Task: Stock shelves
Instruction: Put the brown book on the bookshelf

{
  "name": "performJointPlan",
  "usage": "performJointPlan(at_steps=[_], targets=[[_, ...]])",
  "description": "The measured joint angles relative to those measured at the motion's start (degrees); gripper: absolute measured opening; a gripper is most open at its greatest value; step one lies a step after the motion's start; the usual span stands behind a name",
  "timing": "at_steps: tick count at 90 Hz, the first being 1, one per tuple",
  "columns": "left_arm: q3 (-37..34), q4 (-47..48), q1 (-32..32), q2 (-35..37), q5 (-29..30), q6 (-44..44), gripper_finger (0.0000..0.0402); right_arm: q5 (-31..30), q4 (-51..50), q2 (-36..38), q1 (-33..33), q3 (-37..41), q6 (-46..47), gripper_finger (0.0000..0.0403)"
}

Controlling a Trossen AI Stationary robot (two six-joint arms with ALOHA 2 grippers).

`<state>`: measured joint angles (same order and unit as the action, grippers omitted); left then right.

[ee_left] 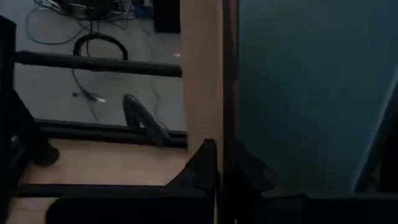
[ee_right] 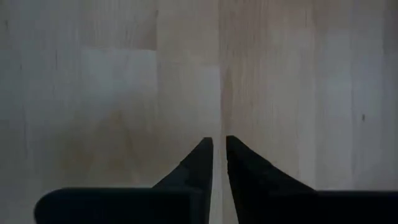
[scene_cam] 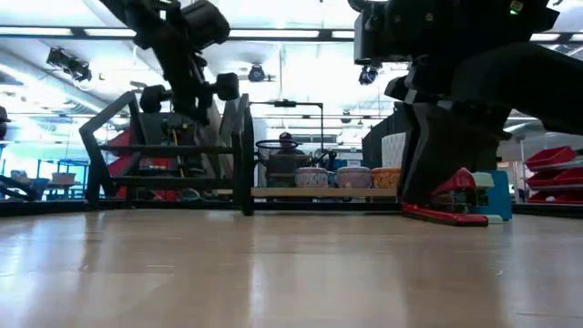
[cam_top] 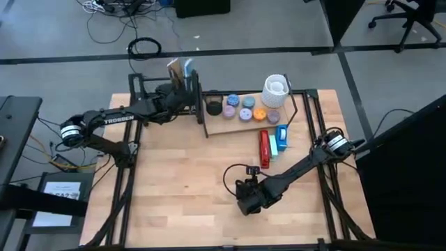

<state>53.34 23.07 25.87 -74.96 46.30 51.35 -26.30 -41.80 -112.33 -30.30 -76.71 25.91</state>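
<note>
Tabletop (cam_top: 174, 195) carrying the shelves (cam_top: 209, 104) at its far edge, barred section holding upright books (cam_top: 182, 72), board holding small jars (cam_top: 240, 108). Left pincer (cam_top: 187, 97) reaches into the bars, narrowed on a book. Right pincer (cam_top: 245, 202) waits closed over bare wood.

We can see the rack's (cam_top: 182, 97) bars under the left arm (cam_top: 132, 111). The left wrist view cuts off the teal book (ee_left: 305, 93); jar (cam_top: 245, 111) labels are unreadable.
</note>
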Motion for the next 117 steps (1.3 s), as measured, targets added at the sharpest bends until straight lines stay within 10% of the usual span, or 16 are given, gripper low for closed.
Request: performJointPlan(at_steps=[37,77,117], targets=[[-0.04,-0.01,-1.21,0.01,-4.01,0.17,0.0027,0.15,0.4,0.0,0.02,0.0,0.04,0.002],[0.02,0.64,-1.97,0.0,-7.2,-2.31,0.0144,0.52,0.7,0.0,0.04,0.0,1.01,0.002],[0.81,2.18,-1.97,0.11,-9.96,-6.6,0.0151,0.52,2.12,0.0,0.47,0.0,0.11,0.002]])
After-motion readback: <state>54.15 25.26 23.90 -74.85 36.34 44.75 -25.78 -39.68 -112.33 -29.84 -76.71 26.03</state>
